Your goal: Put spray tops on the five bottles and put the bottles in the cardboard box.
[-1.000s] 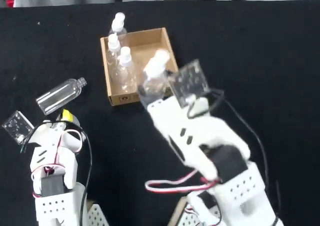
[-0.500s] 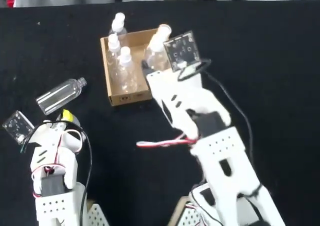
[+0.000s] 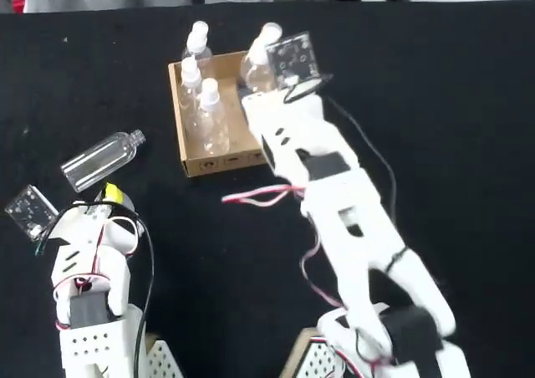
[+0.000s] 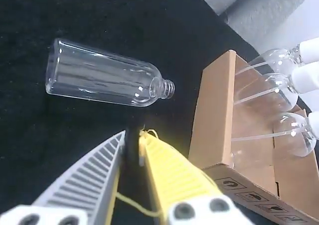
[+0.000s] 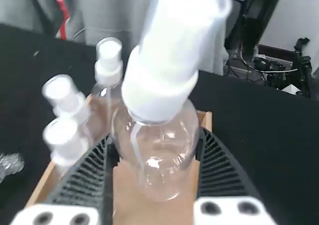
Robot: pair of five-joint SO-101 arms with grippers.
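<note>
In the high view the right arm (image 3: 322, 165) has carried the clear plastic bottle with a white spray top (image 3: 259, 60) from the brown cardboard box's (image 3: 219, 164) near edge to over its far end, ready for lowering; in the left wrist view the left fingers (image 4: 164, 170) sit closed and empty beside the box; in the right wrist view the right fingers (image 5: 82, 177) clamp that bottle.

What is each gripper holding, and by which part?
The right gripper holds a spray-topped bottle by its round body, below the spray top. The left gripper holds nothing.
</note>
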